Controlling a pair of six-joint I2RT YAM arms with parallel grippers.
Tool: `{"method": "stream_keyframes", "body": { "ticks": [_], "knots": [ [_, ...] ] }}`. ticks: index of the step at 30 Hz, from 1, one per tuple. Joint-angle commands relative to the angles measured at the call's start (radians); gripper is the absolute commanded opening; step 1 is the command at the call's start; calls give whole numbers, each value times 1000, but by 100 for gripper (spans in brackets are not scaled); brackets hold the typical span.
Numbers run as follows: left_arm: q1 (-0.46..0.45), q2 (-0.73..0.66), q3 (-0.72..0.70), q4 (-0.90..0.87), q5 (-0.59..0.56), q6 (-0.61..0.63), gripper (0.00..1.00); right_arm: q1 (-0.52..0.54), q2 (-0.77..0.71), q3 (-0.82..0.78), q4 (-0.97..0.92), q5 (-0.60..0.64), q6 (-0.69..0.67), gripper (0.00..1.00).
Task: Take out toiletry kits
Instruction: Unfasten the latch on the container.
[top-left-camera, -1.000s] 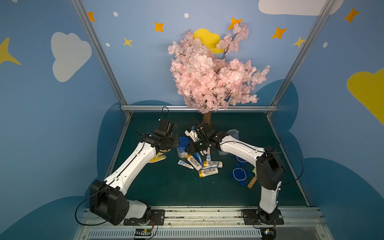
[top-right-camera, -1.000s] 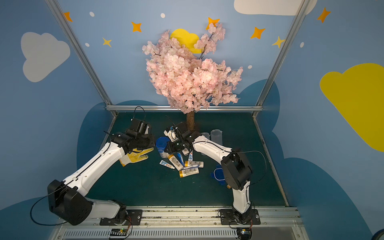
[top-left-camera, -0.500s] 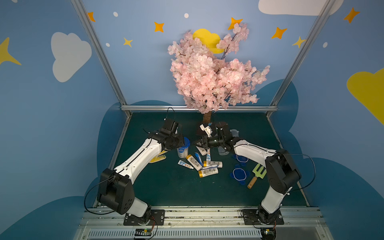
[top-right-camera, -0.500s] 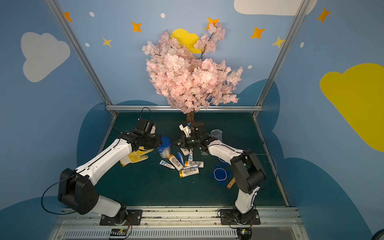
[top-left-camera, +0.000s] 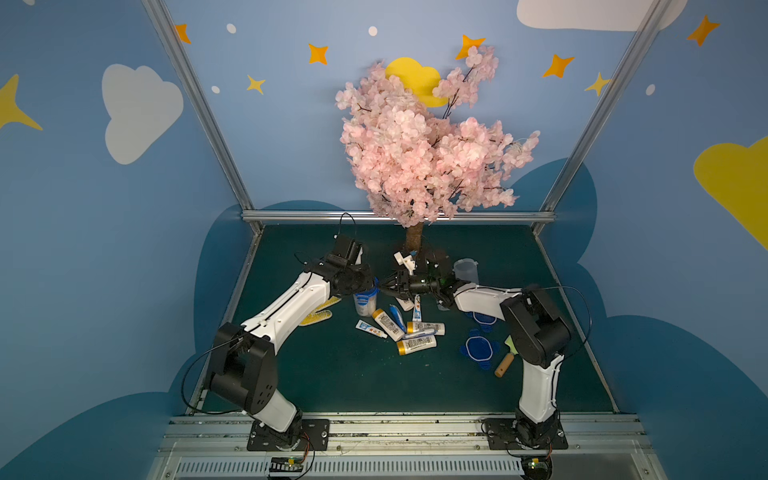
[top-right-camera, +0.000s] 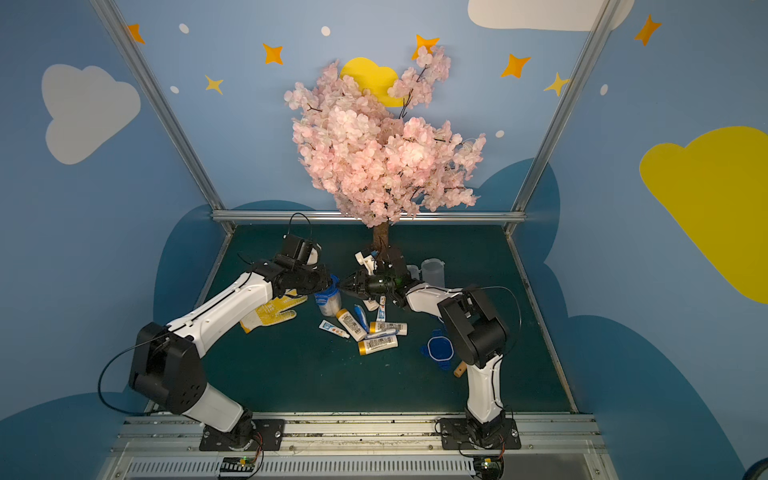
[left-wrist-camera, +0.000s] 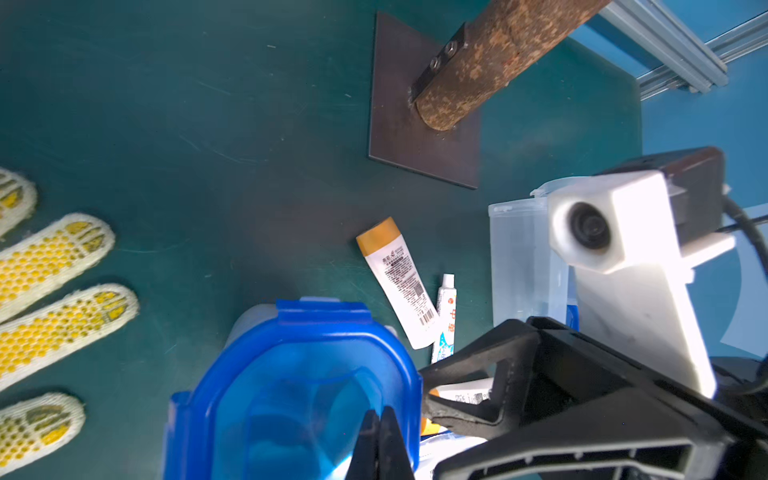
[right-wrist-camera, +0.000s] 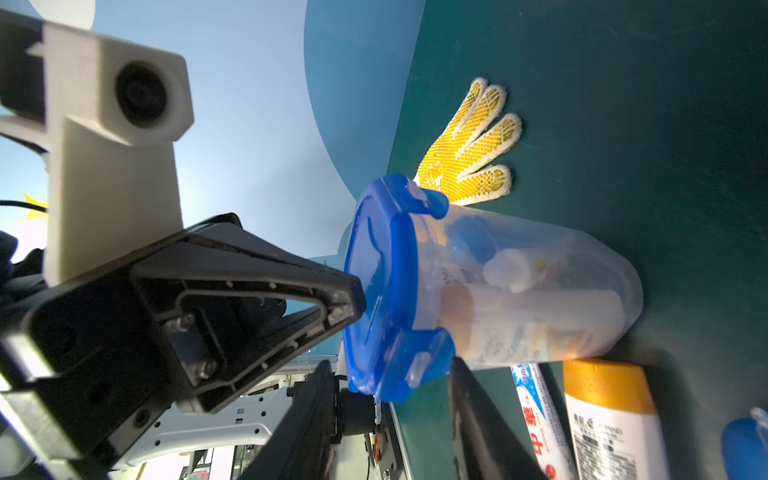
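We hold the left hand (right-wrist-camera: 351, 309) pressed together, gripping nothing, with its tips set against the top of the blue lid (right-wrist-camera: 374, 257). We judge that this pins the clear jar (right-wrist-camera: 540, 299) upright on the desk (top-left-camera: 332, 374) while the other arm works. The right hand (left-wrist-camera: 424, 390) is spread, its jaws either side of a lid clip (right-wrist-camera: 419, 365), seemingly to flip it open; we cannot tell whether it touches.

This jar is closed. Inside it sits a toiletry kit (right-wrist-camera: 507, 270), white, blue and orange shapes blurred by the wall. Just beside it other kits lie loose, among them a white bottle (top-left-camera: 417, 343) and a toothpaste tube (top-left-camera: 371, 329). An empty jar (top-left-camera: 465, 270) stands open behind the right hand, and a loose lid (top-left-camera: 478, 348) lies near that arm.
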Motion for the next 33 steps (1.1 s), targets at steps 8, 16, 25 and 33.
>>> {"method": "stream_keyframes", "body": {
  "ticks": [8, 16, 25, 33],
  "knots": [
    [0, 23, -41, -44, 9, 1, 2, 7, 86, -5, 228, -29, 150, 50],
    [-1, 11, -78, -37, 6, -12, 2, 2, 115, -38, 423, -35, 265, 50],
    [0, -24, -205, -3, -25, -57, 2, 0, 173, -56, 749, -40, 480, 45],
    [1, -32, -314, 39, -61, -95, 2, 0, 152, -73, 815, -37, 523, 43]
  ]
}}
